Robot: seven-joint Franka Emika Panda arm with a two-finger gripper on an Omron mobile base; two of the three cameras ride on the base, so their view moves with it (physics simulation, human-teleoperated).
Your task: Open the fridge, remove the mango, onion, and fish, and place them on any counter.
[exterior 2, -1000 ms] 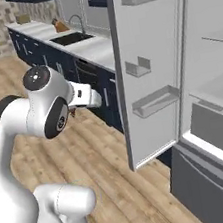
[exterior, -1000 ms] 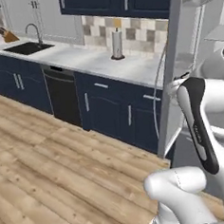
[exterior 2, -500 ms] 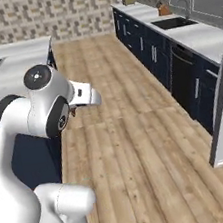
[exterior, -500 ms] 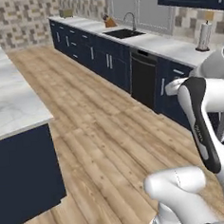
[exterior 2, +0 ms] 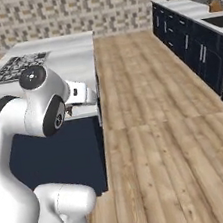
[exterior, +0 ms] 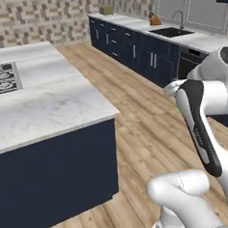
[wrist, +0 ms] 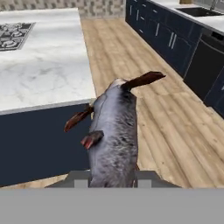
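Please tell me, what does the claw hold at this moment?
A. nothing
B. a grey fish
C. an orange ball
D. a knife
B: in the hand view the claw is shut on a grey fish with reddish-brown fins, held above the wooden floor beside the marble counter.

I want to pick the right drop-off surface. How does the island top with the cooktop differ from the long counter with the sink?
The island top stands alone in the room; the sink counter runs along the wall. The island top holds a black cooktop; the sink counter holds a sink and faucet. The island top is broad; the sink counter is narrow. Both are pale marble over navy bases.
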